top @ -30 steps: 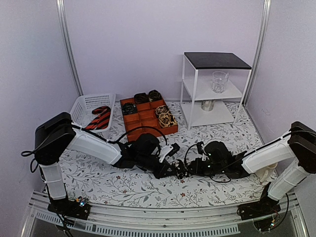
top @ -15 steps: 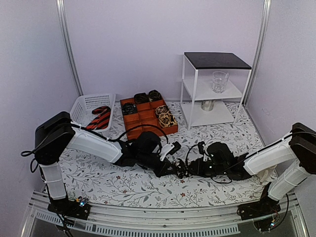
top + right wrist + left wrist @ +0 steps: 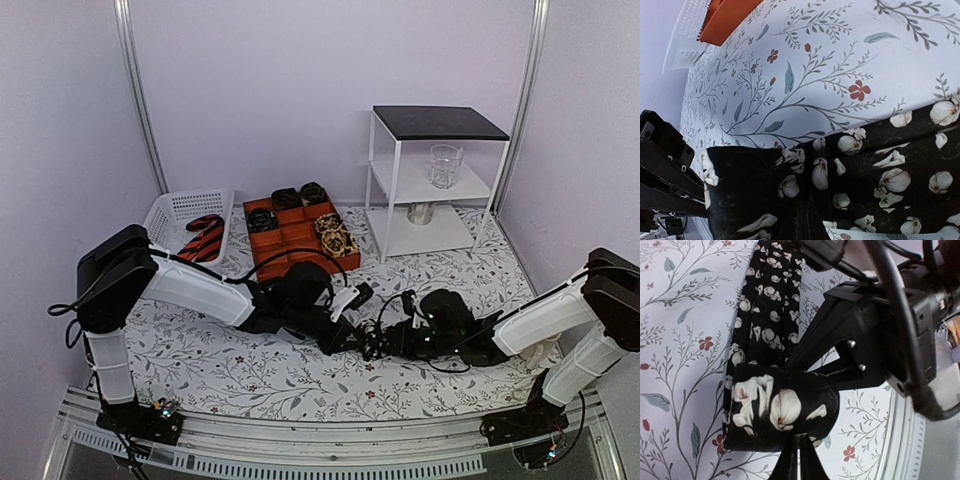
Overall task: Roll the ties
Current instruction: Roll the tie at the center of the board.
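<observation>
One black tie with white flowers [image 3: 771,330] lies on the flowery counter [image 3: 220,360], in the middle, between the two arms. Its near end is already wound into a small roll [image 3: 782,412], and the rest is stretched out flat, so this tie is judged to be only partly done. The left pincer [image 3: 799,462] is closed on the edge of the roll. The right pincer [image 3: 815,367] is closed too, and it seems to pinch the same roll from the other side. In the orange tray [image 3: 295,237] about five finished coils [image 3: 286,198] can be counted, each in its own box, though they are small in the top view. Several boxes are not filled. In the one white basket [image 3: 175,210] a red-and-black striped tie [image 3: 205,240] is seen unrolled; whether more lie under it cannot be told. So at least two ties are left to be finished. One white shelf rack [image 3: 395,200] is seen at the back, with one glass [image 3: 445,165] on it.
</observation>
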